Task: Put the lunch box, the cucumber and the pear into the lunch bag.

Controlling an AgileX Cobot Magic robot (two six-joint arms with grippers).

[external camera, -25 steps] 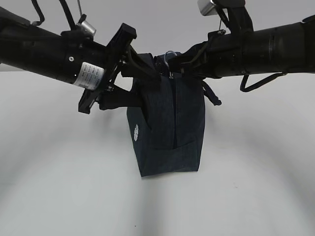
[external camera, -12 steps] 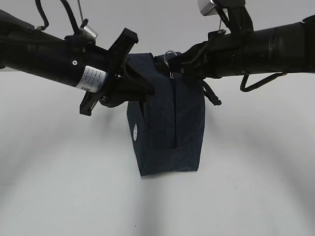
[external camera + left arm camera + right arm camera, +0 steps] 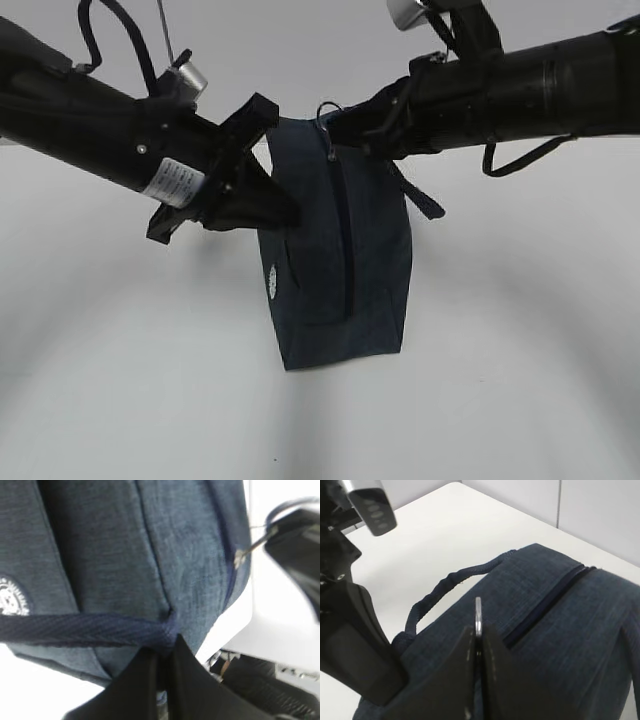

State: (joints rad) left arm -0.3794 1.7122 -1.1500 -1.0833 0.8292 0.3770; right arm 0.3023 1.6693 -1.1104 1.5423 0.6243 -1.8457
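The navy lunch bag [image 3: 340, 270] stands upright between both arms, zipper closed along its front. My left gripper [image 3: 290, 215] is shut on the bag's handle strap [image 3: 85, 630] at its left side; the jaws [image 3: 167, 647] pinch the strap's end. My right gripper [image 3: 345, 128] is shut on the metal ring pull [image 3: 478, 611] at the bag's top; the ring [image 3: 328, 110] sticks up between the fingers. The white logo [image 3: 271, 281] faces left. The lunch box, cucumber and pear are out of view.
A white table [image 3: 500, 400] lies under and around the bag. The other handle loop [image 3: 445, 582] hangs loose on the bag's far side. The left arm's body [image 3: 350, 630] is close beside the right gripper.
The right arm has risen a little and drawn the ring pull up and to the left, so the bag's top leans left. The left gripper has tilted and sits lower on the bag's side.
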